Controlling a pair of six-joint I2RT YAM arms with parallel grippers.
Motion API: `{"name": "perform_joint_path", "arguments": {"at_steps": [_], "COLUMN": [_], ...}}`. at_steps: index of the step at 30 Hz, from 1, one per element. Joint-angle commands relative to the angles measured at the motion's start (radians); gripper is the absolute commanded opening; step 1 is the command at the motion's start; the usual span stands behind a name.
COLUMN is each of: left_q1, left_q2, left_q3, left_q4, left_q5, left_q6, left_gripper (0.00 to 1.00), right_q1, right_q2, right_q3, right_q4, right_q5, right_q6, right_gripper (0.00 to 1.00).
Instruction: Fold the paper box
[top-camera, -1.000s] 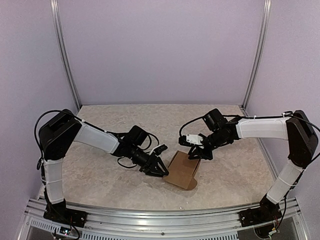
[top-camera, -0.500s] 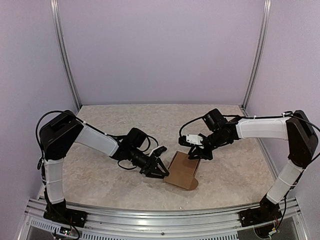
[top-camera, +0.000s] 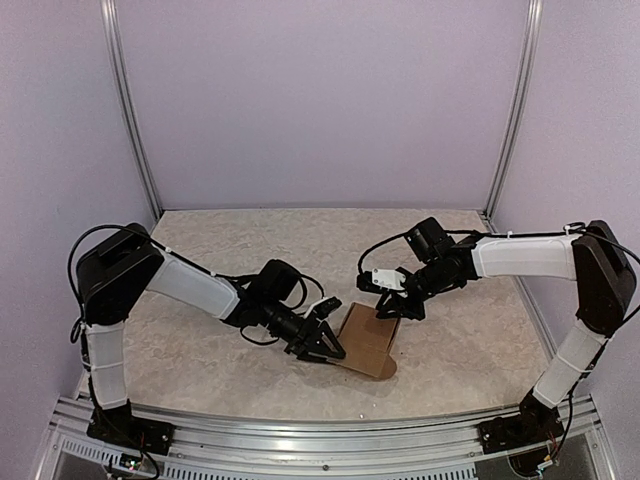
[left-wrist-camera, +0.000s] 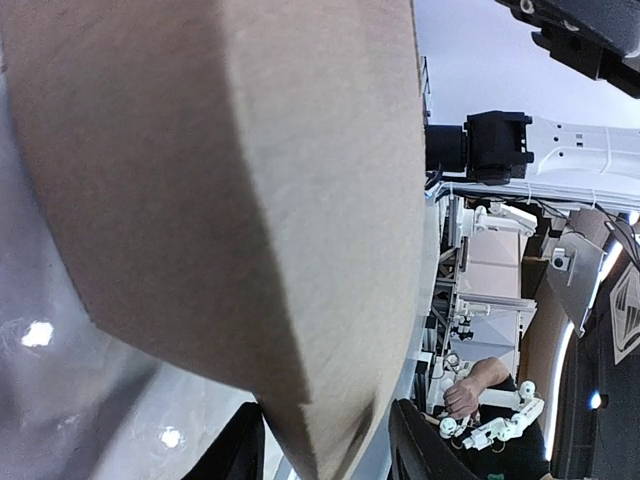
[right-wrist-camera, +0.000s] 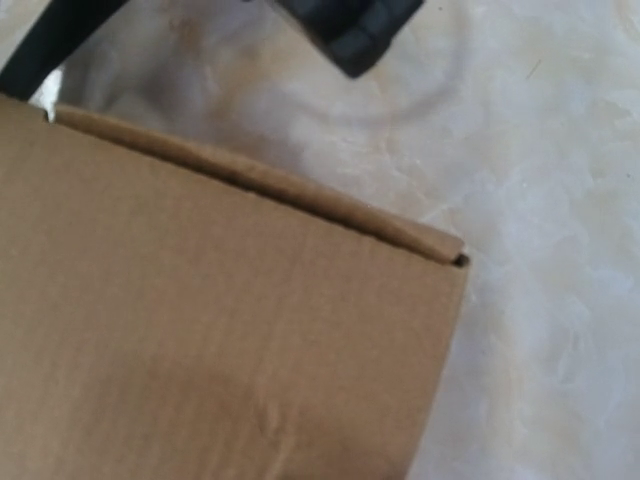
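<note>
The paper box lies low on the counter, a little right of the middle and closer to the near edge than to the back wall. It is plain brown cardboard, partly folded, with a rounded tab pointing toward the arm bases. It looks light and thin. It is probably stiff across each panel but ready to hinge at every crease, so one push could slide or spin the whole piece rather than bend it. The matte face should give the fingers fair friction. Too hard a pinch would likely dent an edge or crush a corner.

The best holds seem to be the free edges and flaps, with the other arm steadying a panel. The left gripper is at the box's near-left edge. In the left wrist view its fingers stand apart with a cardboard corner between them and a gap on either side, so they straddle the corner without clamping it. The right gripper sits on the far edge. Its own camera shows only a doubled fold line, and I cannot tell whether its fingers pinch the cardboard or just press on it.

The counter is a pale marbled sheet, smooth and slightly glossy, so the box may skate when nudged. Lilac walls and slanted metal posts close in the back and sides.
</note>
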Motion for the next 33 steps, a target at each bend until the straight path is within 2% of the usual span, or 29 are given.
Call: {"name": "perform_joint_path", "arguments": {"at_steps": [1,7,14,21,26,33], "left_q1": [-0.005,0.012,0.02,0.027,0.038,0.043], "left_q2": [0.018,0.01,0.025,0.047,0.047,0.055], "left_q3": [0.034,0.007,-0.026,-0.06,-0.084,-0.09], "left_q4": [0.029,0.093,0.205,0.343,0.385,0.393], "left_q5": [-0.001,0.016,0.064,0.102,0.106,0.102], "left_q6": [-0.003,-0.029,-0.094,-0.191,-0.218,-0.227], "left_gripper": [0.41,0.34,0.18,0.06,0.03,0.03], "right_q1": [0.01,0.011,0.011,0.011,0.01,0.01], "right_q2": [0.018,0.016,0.016,0.004,-0.057,-0.217], "right_q3": [-0.026,-0.03,-0.032,-0.03,0.014,0.025], "right_q4": [-0.039,-0.037,-0.039,-0.041,-0.095,-0.138], "right_q5": [0.02,0.018,0.018,0.019,0.018,0.021], "right_q6": [-0.006,-0.005,-0.006,-0.006,0.002,0.025], "right_gripper": [0.18,0.18,0.18,0.18,0.2,0.31]}}
